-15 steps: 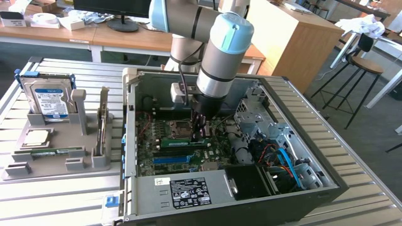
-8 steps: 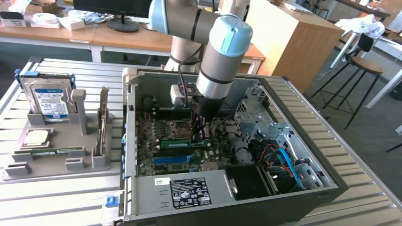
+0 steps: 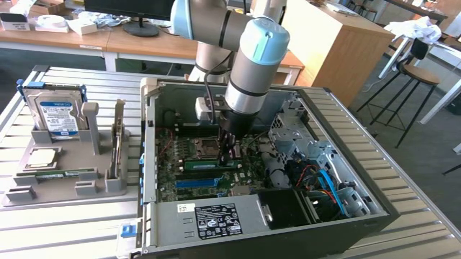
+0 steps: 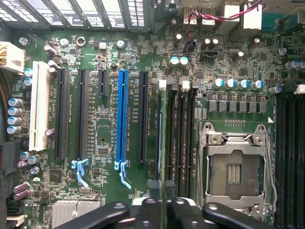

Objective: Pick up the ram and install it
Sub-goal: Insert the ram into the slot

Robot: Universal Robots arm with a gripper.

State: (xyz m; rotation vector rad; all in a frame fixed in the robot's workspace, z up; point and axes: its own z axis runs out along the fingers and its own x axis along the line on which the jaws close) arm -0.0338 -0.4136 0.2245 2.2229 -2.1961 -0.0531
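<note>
The ram (image 4: 165, 138) is a thin green stick seen edge-on, standing in a black memory slot next to the empty processor socket (image 4: 236, 171). My gripper (image 4: 165, 206) is right above it, its black fingers (image 4: 148, 209) pressed against both faces of the stick. In the exterior view the gripper (image 3: 230, 154) reaches down into the open computer case, at one end of the green ram (image 3: 205, 161) on the motherboard. A second green stick (image 3: 61, 175) lies in the grey holder outside the case.
The case walls (image 3: 346, 135) and drive cage ring the motherboard. A blue expansion slot (image 4: 122, 119) and black slots lie beside the memory slots. The grey holder (image 3: 21, 197) at the exterior view's left carries a hard drive (image 3: 58, 116) and a processor chip (image 3: 41, 157).
</note>
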